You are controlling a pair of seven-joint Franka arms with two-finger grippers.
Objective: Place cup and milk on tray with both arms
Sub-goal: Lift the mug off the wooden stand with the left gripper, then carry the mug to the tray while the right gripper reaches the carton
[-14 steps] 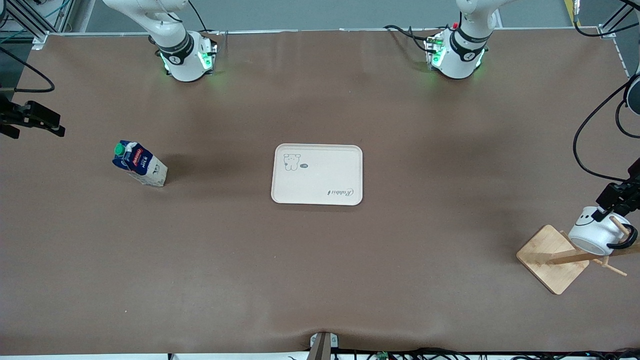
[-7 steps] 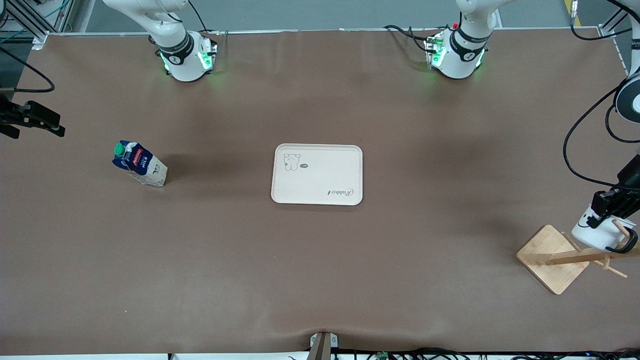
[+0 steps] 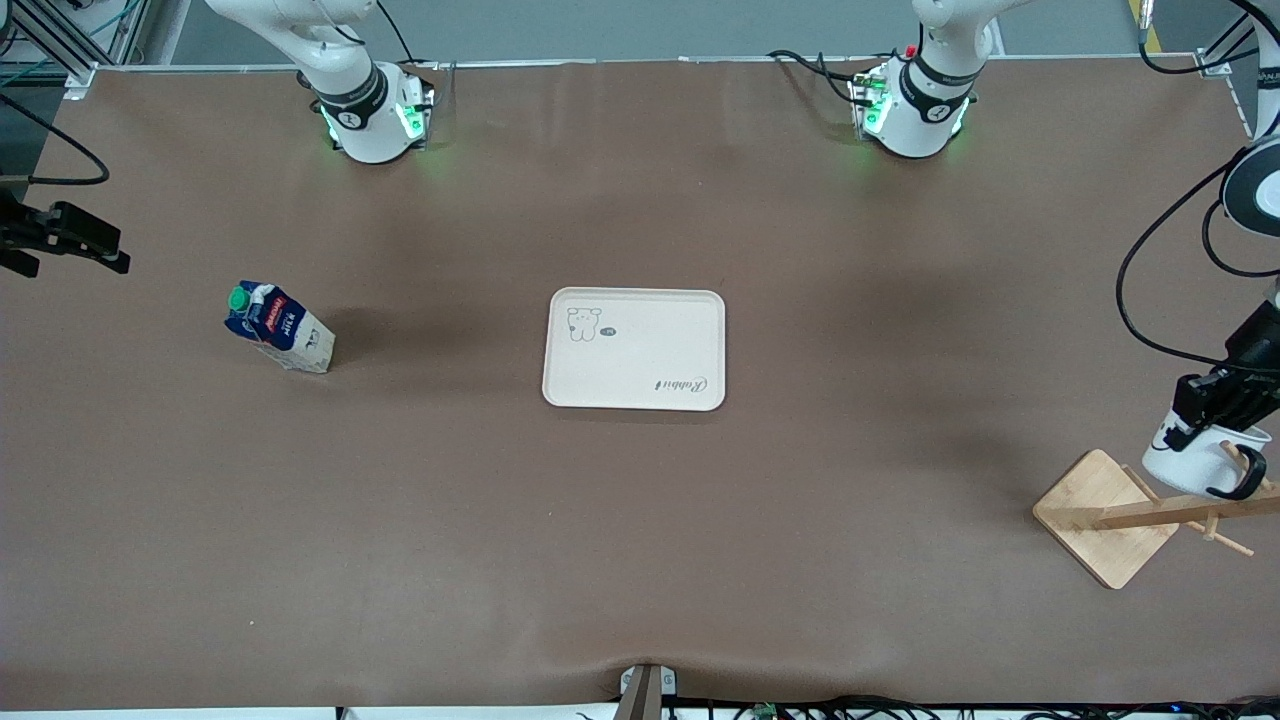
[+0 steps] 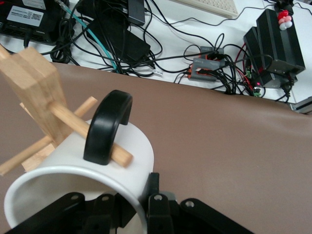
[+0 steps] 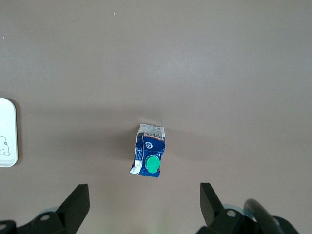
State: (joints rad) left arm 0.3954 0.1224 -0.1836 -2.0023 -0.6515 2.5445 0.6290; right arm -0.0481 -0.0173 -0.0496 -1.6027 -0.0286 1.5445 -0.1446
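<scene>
The cup (image 3: 1195, 462), white with a black handle (image 4: 108, 127), hangs by that handle on a peg (image 4: 73, 122) of a wooden rack at the left arm's end of the table. My left gripper (image 3: 1212, 402) is shut on the cup's rim (image 4: 58, 178), one finger inside the wall and one outside. The milk (image 3: 280, 335) stands upright toward the right arm's end. High over it hangs my right gripper (image 5: 144, 204), open and holding nothing. The tray (image 3: 640, 340) lies bare at mid-table.
The rack's square wooden base (image 3: 1100, 515) and leaning post (image 4: 34, 83) stand close under the cup. Cables and black boxes (image 4: 273, 39) lie past the table's edge by the rack. The arms' bases (image 3: 915, 110) stand along the table's farthest edge from the front camera.
My left gripper has shut on the cup's rim and now covers its face; the cup has shifted slightly along its peg. The right arm and the milk have not moved.
</scene>
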